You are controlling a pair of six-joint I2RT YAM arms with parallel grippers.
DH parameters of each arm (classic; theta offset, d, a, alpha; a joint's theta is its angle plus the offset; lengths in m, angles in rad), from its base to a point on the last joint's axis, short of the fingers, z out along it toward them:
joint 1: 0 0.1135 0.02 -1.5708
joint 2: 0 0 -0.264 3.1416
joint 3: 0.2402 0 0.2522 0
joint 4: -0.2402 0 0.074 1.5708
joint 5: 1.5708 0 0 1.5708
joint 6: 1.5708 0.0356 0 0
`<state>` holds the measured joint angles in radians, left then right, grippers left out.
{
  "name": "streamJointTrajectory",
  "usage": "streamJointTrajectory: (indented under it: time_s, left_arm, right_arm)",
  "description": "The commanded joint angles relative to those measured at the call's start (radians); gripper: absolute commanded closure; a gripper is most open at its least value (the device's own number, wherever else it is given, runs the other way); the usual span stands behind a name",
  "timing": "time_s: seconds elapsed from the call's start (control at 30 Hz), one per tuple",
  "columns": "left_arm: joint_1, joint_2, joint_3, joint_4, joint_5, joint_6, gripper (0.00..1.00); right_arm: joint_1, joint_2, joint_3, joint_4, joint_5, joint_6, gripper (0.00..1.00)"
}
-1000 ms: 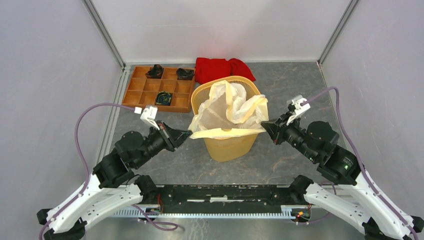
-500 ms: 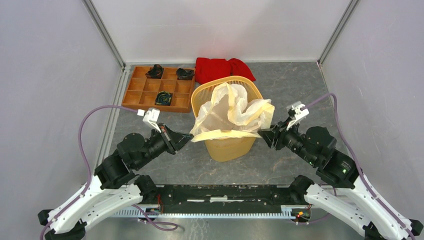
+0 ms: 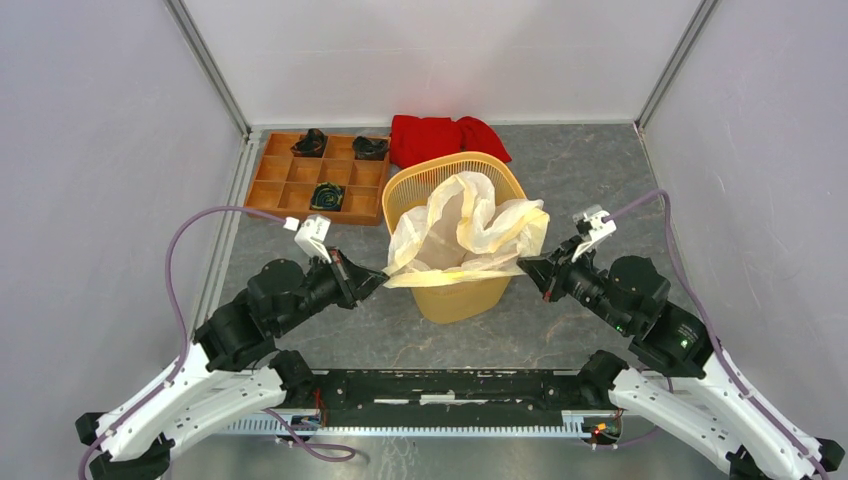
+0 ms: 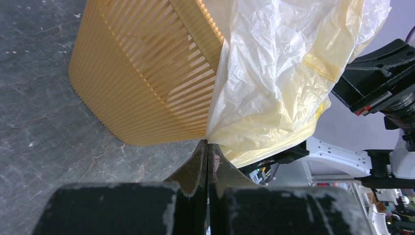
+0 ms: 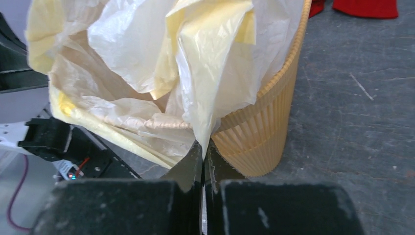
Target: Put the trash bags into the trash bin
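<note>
The trash bag [image 3: 465,235] sits partly inside the trash bin [image 3: 455,298] at the table's centre, its crumpled bulk billowing above the rim and a fold hanging over the 6 o'clock side. The left gripper [image 3: 378,275], at the bin's 8 o'clock, has its jaws pinched together on the bag's edge; the right gripper [image 3: 525,266], at 4 o'clock, is likewise clamped on a fold. The rim from 10 to 1 o'clock is bare. I judge the job about halfway: the bag must yet be pushed down and released.
</note>
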<state>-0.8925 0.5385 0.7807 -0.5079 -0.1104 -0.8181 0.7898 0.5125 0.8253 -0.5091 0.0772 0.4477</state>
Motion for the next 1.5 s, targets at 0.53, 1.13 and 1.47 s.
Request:
streamJointTrajectory:
  time_s: [0.53, 1.13, 1.47]
  left_arm:
    - [0.001, 0.120, 0.057, -0.094, -0.285, 0.185, 0.75]
    - [0.001, 0.273, 0.533, -0.188, 0.069, 0.490, 0.10]
    - [0.001, 0.479, 0.640, -0.166, 0.070, 0.525, 0.08]
  right_arm:
    - [-0.002, 0.123, 0.049, -0.061, 0.323, -0.113, 0.69]
    - [-0.002, 0.186, 0.423, -0.203, -0.071, -0.730, 0.21]
    - [-0.002, 0.153, 0.248, -0.067, -0.281, -1.211, 0.24]
